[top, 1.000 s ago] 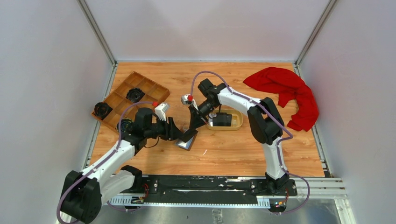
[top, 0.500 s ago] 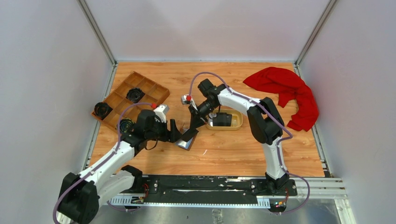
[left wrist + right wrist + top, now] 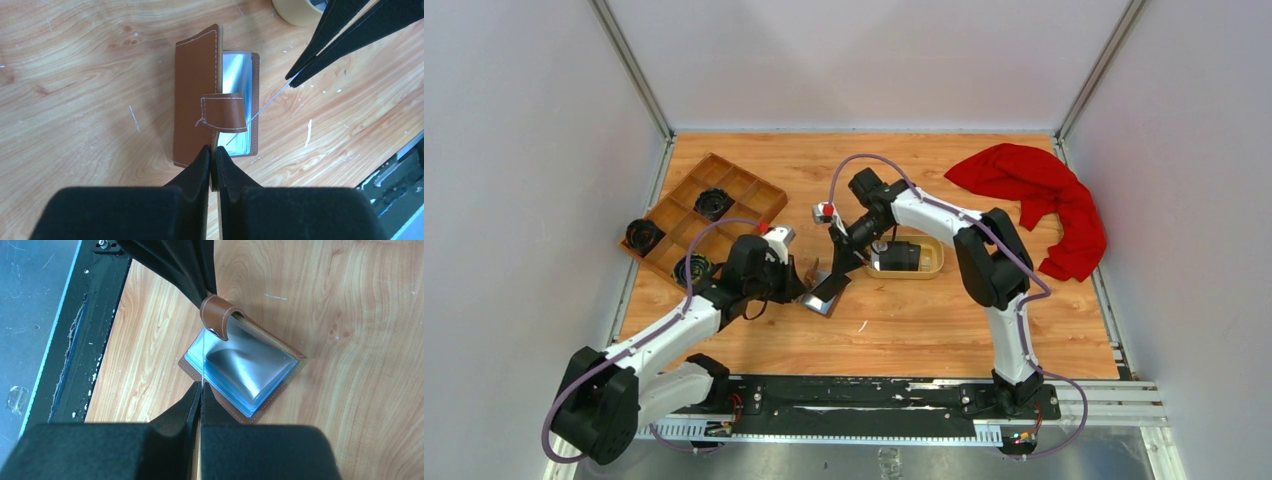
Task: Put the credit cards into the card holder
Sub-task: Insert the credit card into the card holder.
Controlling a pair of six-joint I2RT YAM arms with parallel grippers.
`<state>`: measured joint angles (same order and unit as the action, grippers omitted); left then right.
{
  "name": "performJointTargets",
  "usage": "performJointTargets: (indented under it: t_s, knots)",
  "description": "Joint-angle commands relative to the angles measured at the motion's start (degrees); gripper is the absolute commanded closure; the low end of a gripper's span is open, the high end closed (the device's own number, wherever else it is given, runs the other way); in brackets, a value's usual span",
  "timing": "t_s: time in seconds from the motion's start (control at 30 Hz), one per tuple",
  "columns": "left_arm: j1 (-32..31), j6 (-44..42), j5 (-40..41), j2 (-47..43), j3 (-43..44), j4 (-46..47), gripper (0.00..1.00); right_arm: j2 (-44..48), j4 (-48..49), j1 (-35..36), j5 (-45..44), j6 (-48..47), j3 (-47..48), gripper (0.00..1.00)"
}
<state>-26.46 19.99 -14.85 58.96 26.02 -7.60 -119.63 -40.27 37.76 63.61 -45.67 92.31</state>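
Observation:
The brown card holder (image 3: 196, 95) lies open on the table, its grey pockets (image 3: 247, 365) facing up and its strap (image 3: 224, 112) curling over them. My left gripper (image 3: 214, 150) is shut on the near edge of the raised cover. A thin credit card (image 3: 203, 357), seen edge-on as a pale line, is pinched in my shut right gripper (image 3: 200, 388), with its far end at the pockets' edge. In the top view both grippers meet over the card holder (image 3: 821, 298). A black credit card (image 3: 896, 256) lies in the tan dish.
The oval tan dish (image 3: 931, 268) sits just right of the holder, under the right arm. A wooden compartment tray (image 3: 742, 188) with black round items stands at the back left. A red cloth (image 3: 1034, 190) lies at the back right.
My left gripper opened, drew back a little, then came forward and shut on the holder's cover. The right gripper has stayed shut on its card in almost the same place.

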Motion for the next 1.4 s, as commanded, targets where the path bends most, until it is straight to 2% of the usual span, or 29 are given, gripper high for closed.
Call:
performJointTargets:
  t_s: [0.0,0.1,0.2,0.4,0.53,0.63,0.73,0.83,1.0,1.37]
  knots:
    - [-0.26,-1.18,-0.95,2.15,-0.23,1.36,0.96,2.75,-0.67,-1.96,-2.22,-1.74,-1.93,1.0]
    - [-0.26,-1.04,-3.67,2.52,-0.18,2.85,1.0,6.19,-1.57,-3.72,-1.91,-4.26,-4.85,1.0]
    - [-0.26,0.6,-10.57,3.6,-0.66,7.07,1.0,12.26,-4.42,-6.25,0.32,-8.14,-8.26,1.0]
    - [-0.98,4.21,-23.0,13.08,1.68,13.68,1.0,25.72,-8.33,-7.54,0.32,-19.15,-17.57,1.0]
    - [-2.09,5.04,-26.0,20.38,4.84,13.68,1.0,30.41,-9.16,-7.68,-0.69,-27.8,-24.63,1.0]
    - [-2.19,5.57,-26.01,24.51,6.33,13.75,0.99,30.65,-13.3,-7.76,-3.03,-35.48,-26.09,1.0]
    - [-2.28,5.63,-23.62,24.95,6.56,13.75,0.99,31.09,-20.93,-8.96,-2.32,-45.22,-25.86,1.0]
    - [-2.37,5.55,-22.93,23.98,6.42,13.7,0.99,32.4,-23.0,-9.22,-2.94,-51.68,-27.42,1.0]
    - [-2.44,5.46,-22.82,22.23,5.63,13.71,1.0,33.78,-23.41,-9.3,-2.54,-55.11,-28.6,1.0]
    - [-2.55,5.04,-23.59,22.14,5.4,13.74,1.0,35.21,-16.0,-9.86,-6.96,-51.95,-32.47,1.0]
